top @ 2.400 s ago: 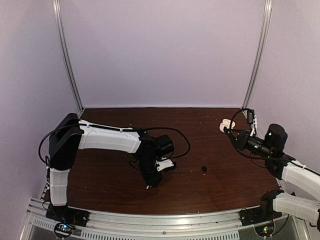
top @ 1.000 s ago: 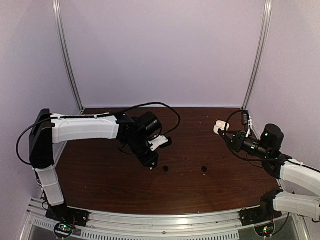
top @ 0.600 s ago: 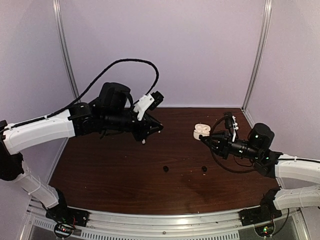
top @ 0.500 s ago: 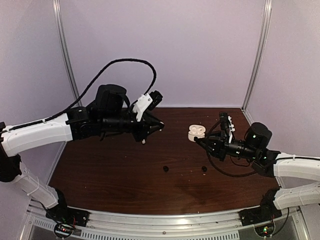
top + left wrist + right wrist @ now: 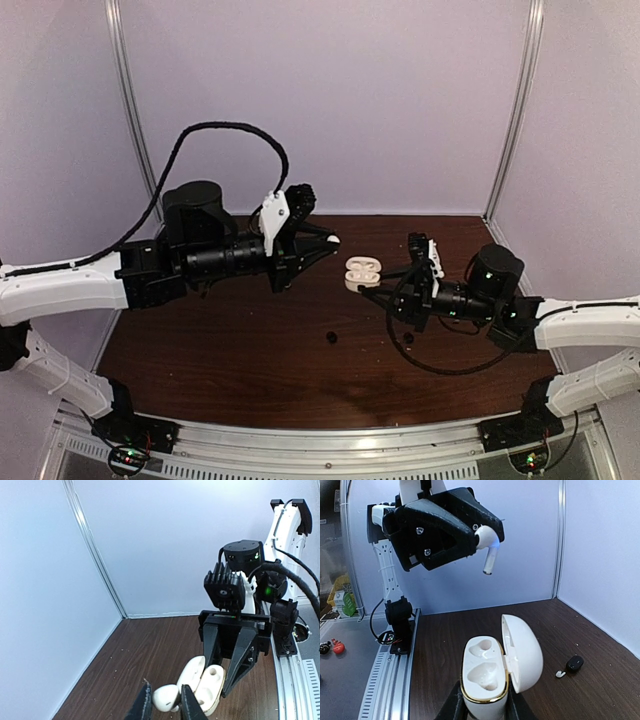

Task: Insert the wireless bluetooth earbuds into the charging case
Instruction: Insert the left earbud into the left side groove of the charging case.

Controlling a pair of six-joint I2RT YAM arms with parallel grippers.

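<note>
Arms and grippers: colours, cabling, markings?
White shells, black joints on left arm and right arm. Black, angular, tapered: left gripper, right gripper. A thick black cable loops off the left arm. A green LED on the right wrist. No markings legible.

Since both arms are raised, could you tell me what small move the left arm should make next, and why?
Probably ease the left tool toward the case until the earbud's stem hangs over an empty slot. The earbud is pinched in that tool, stem down, apart from the case; the right tool holds the case, lid open, both slots empty.
</note>
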